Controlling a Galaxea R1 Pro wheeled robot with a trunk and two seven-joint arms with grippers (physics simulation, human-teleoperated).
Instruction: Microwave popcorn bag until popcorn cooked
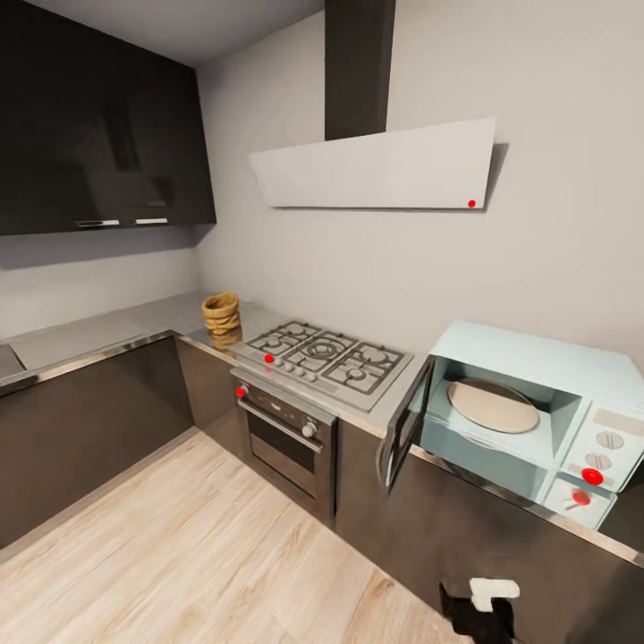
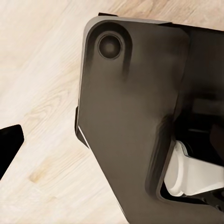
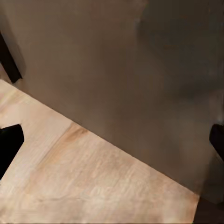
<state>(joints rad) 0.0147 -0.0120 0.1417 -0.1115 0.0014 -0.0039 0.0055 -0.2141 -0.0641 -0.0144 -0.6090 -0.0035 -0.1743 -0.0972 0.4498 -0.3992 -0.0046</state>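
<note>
Tan popcorn bag (image 1: 221, 314) stands upright on countertop (image 1: 107, 331).

The worktop (image 1: 107, 329) looks like brushed grey steel with a dull sheen and a brighter polished front edge. The cabinet fronts (image 1: 80, 429) below it and the wall cabinets (image 1: 98, 116) are dark and glossy, throwing soft reflections. The popcorn bag (image 1: 221, 313) looks like coarse tan cloth with a thick rolled rim. The gas hob (image 1: 326, 358) is steel with matt black grates; the oven (image 1: 286, 434) below has a steel front and dark glass. The microwave (image 1: 537, 358) is smooth pale mint with a dark glass door (image 1: 404, 429). The hood (image 1: 376, 170) is smooth matt white. The floor (image 1: 179, 555) is pale wood with visible grain.
</note>
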